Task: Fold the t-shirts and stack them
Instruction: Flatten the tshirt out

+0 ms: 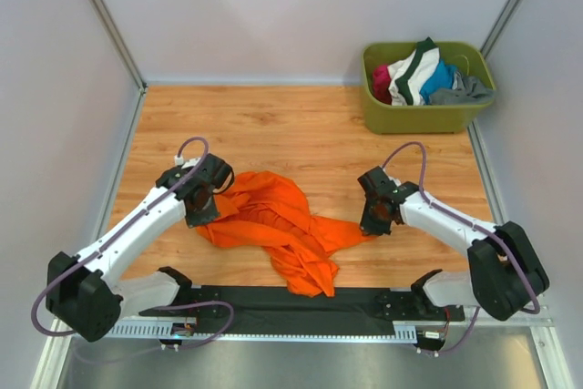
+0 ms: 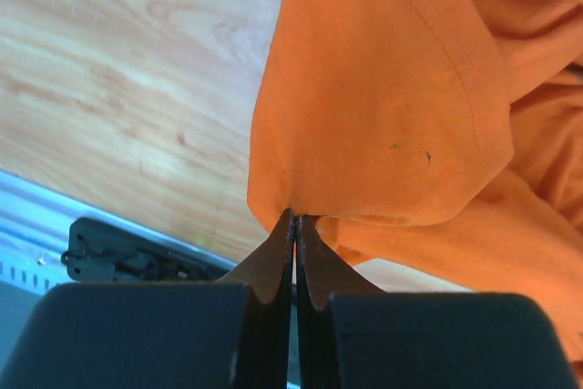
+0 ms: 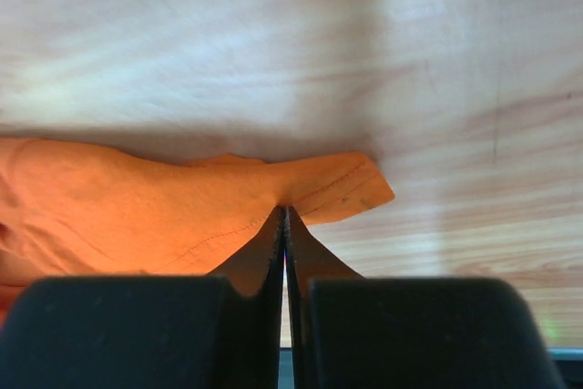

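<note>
The orange t-shirt (image 1: 273, 220) lies crumpled on the wooden table (image 1: 273, 125) between the two arms, in the near half, well apart from the olive-green tub (image 1: 428, 117) of mixed clothes (image 1: 419, 75) at the far right. From above, the left gripper (image 1: 204, 218) sits at the shirt's left edge and the right gripper (image 1: 373, 225) at its right tip, probably so the cloth can be pulled out flat.

In the left wrist view, the fingertips (image 2: 273, 261) are clenched on a gathered fold of orange cloth, which fans out above them.

In the right wrist view, the fingertips (image 3: 264, 257) are pinched on a hemmed corner lying flat on the wood.
</note>
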{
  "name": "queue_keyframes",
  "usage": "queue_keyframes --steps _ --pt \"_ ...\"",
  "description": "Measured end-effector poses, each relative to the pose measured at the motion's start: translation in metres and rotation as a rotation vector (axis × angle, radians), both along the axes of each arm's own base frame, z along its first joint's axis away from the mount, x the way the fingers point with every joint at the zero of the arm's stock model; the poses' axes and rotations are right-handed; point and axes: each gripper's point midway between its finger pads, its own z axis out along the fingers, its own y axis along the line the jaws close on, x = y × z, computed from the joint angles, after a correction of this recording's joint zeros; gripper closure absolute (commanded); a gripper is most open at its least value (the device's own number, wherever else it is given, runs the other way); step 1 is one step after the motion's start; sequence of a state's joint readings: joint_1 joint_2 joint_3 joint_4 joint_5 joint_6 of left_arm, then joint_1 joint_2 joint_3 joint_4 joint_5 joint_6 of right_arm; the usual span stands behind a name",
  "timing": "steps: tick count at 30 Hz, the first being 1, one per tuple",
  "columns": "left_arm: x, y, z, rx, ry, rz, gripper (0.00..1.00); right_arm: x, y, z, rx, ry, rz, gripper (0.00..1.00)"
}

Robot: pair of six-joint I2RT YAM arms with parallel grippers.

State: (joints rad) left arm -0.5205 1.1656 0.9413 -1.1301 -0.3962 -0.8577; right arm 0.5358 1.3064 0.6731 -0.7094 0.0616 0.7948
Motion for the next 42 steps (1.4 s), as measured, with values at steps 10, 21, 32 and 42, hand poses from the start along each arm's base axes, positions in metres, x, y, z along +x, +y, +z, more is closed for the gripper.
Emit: queue_keyframes --steps 10,21,32,42 --pt "-0.013 0.011 0.017 -0.031 -0.056 0.013 0.25 0.101 0.032 0.102 0.011 -0.276 0.073 1.0" --pt "0.089 -0.047 0.093 -0.113 -0.356 -0.296 0.09 0.144 0.029 0.2 -0.026 -0.528 0.096 0.95" --pt "0.183 -0.09 0.001 -0.071 -0.116 -0.403 0.18 0.036 -0.033 0.081 -0.139 -0.189 0.051 0.3" --pt "0.193 -0.093 -0.043 -0.11 -0.047 -0.374 0.19 0.006 -0.036 0.051 -0.097 -0.107 0.025 0.29"
